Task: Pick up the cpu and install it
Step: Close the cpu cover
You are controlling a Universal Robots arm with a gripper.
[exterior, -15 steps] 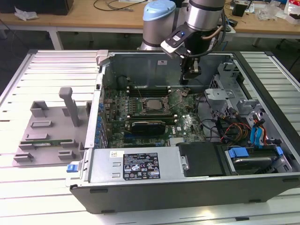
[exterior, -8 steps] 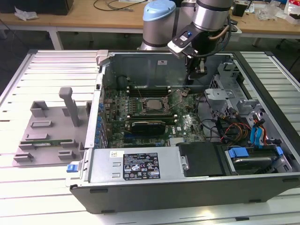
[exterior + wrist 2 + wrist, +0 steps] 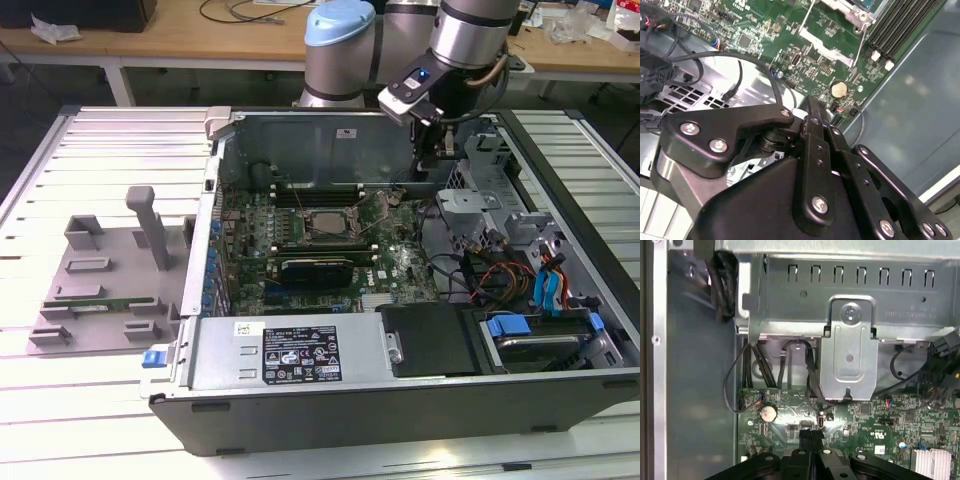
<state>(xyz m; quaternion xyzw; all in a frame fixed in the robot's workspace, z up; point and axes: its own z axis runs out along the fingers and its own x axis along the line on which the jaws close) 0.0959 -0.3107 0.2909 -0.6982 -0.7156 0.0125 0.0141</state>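
The cpu (image 3: 328,225) is a small silvery-grey square lying flat inside the socket frame (image 3: 330,208) at the middle of the green motherboard (image 3: 395,265). My gripper (image 3: 436,160) hangs over the board's far corner at the exterior view's right, well away from the cpu. In both wrist views its black fingers (image 3: 812,125) (image 3: 811,439) press together with nothing between them, their tips just above the board near a round coin cell (image 3: 768,413) (image 3: 839,89).
The open computer case (image 3: 300,355) has a metal bracket (image 3: 847,350) and drive cage (image 3: 470,205) close to the gripper, and cables (image 3: 500,275) to the right. On the slatted table, a grey fixture (image 3: 90,290) holds a green memory stick (image 3: 100,303) and an upright post (image 3: 150,225).
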